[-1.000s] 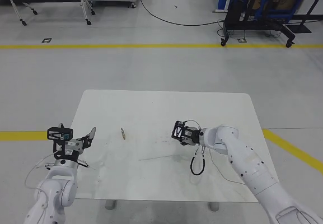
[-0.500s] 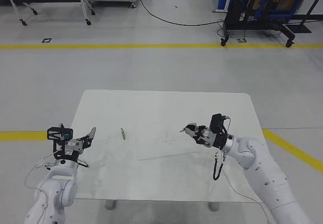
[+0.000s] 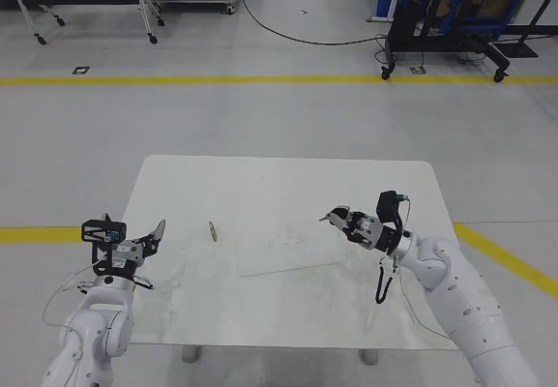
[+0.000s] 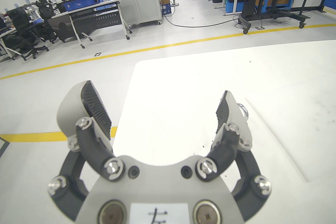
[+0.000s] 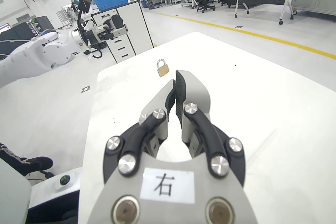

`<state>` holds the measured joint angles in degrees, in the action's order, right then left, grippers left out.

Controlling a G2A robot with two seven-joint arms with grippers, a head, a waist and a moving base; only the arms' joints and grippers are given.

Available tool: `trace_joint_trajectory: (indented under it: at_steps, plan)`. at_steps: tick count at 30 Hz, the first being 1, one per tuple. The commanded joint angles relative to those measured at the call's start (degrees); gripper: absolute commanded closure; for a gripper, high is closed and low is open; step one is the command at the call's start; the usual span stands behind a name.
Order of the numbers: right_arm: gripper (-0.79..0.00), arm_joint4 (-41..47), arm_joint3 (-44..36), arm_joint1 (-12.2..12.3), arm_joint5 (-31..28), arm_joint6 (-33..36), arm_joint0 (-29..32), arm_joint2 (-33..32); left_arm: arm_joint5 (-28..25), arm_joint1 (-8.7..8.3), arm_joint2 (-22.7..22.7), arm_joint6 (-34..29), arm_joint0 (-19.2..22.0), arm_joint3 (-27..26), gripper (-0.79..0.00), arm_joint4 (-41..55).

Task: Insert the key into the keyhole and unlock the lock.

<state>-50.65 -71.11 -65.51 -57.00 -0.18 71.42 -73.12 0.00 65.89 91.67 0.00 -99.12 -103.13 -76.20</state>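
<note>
**A:** What's furthest left?

**B:** The left gripper (image 4: pixel 157 97), at the 9 o'clock edge of the white rectangular table (image 3: pixel 279 184). Its ribbed fingers are spread wide, with nothing between them.

**A:** And the lock?

**B:** The small brass padlock with a silver shackle (image 3: pixel 213 230) stands upright on the tabletop. It is near that gripper, at its 3 o'clock, and toward 9 o'clock from the table's middle. In the right wrist view its shackle looks closed.

**A:** Then the right side?

**B:** The right gripper (image 5: pixel 175 78) hangs over the table toward 3 o'clock from the middle. It is well apart from the padlock, which sits at its 9 o'clock. Its fingers are pressed together and point toward the padlock.

**A:** Is the key pinched there?

**B:** Yes, it is.
</note>
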Motion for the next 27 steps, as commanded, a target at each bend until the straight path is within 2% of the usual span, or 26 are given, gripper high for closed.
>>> trace_joint_trajectory:
  at_steps: [1,5,13,27]
  plan:
    - [0.000,0.00,0.00,0.00,0.00,0.00,0.00,0.00,0.00,0.00,0.00,0.00,0.00,0.00,-0.785,0.00]
    - [0.000,6.30,0.83,-0.43,-1.00,0.09,0.04,2.38,0.00,0.00,0.00,0.00,0.00,0.00,-0.785,0.00]
    - [0.000,23.38,8.37,-1.37,-1.00,6.92,-5.87,9.99,0.00,0.00,0.00,0.00,0.00,0.00,-0.785,0.00]
    - [0.000,24.27,8.48,-1.35,-1.00,7.18,-5.99,10.20,0.00,0.00,0.00,0.00,0.00,0.00,-0.785,0.00]
